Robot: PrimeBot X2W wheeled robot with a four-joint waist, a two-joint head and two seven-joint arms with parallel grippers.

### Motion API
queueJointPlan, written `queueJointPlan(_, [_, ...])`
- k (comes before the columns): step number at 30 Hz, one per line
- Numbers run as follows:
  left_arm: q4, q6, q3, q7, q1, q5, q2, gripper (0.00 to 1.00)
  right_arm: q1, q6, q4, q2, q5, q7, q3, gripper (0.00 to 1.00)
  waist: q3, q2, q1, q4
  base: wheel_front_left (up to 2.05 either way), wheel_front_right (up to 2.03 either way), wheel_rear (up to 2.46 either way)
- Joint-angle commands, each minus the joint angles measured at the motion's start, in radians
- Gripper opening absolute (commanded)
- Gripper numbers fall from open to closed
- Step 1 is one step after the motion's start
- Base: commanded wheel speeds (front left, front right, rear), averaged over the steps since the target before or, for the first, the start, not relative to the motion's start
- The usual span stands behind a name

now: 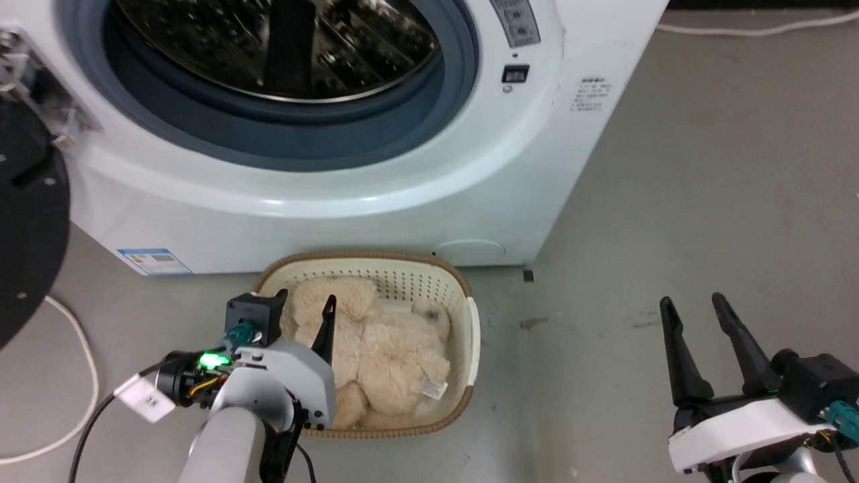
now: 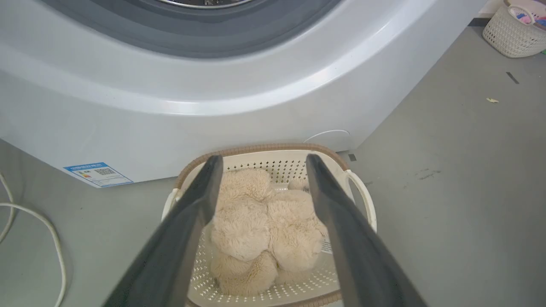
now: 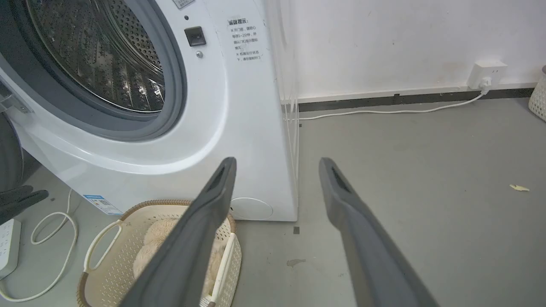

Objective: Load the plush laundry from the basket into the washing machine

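Note:
The beige plush laundry [image 1: 376, 355] lies curled in the cream basket [image 1: 470, 335], which stands on the floor right before the washing machine [image 1: 416, 188]. The drum [image 1: 282, 47] is open and its black-rimmed door [image 1: 27, 221] is swung out to the left. My left gripper [image 1: 305, 300] hovers open above the basket's left side, clear of the toy. Its wrist view frames the plush laundry [image 2: 256, 221] and the basket rim [image 2: 256, 149] between the spread fingers of the left gripper [image 2: 263, 157]. My right gripper [image 1: 692, 302] is open and empty over bare floor to the right. The right gripper [image 3: 277, 161] faces the washing machine's corner [image 3: 256, 128].
A white cable [image 1: 80, 376] loops on the floor to the left, near a power strip [image 3: 8, 243]. Another cable runs along the wall to a socket [image 3: 486, 72]. A second basket [image 2: 512, 30] stands far off to the right. Grey floor [image 1: 704, 168] stretches right of the machine.

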State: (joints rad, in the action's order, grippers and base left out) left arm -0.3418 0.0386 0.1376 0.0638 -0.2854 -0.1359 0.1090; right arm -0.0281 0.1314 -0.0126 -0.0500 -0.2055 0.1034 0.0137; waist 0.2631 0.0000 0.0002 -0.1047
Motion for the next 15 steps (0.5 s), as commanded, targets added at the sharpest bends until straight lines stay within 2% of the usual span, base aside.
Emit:
queueJointPlan(1, [-0.031,0.006,0.015,0.018,-0.038,-0.009,0.012,1.00,-0.019,0.000,-0.010,0.000,-0.018,0.011,0.004,1.00,0.041,0.0000,-0.0002,-0.021,0.00,0.00,0.00])
queueJointPlan(15, [-0.193,-0.009,0.083,0.173,-0.180,-0.028,0.089,1.00,-0.034,0.000,-0.059,0.000,-0.111,0.044,0.006,1.00,0.233,0.0000,-0.0002,-0.092,0.00,0.00,0.00])
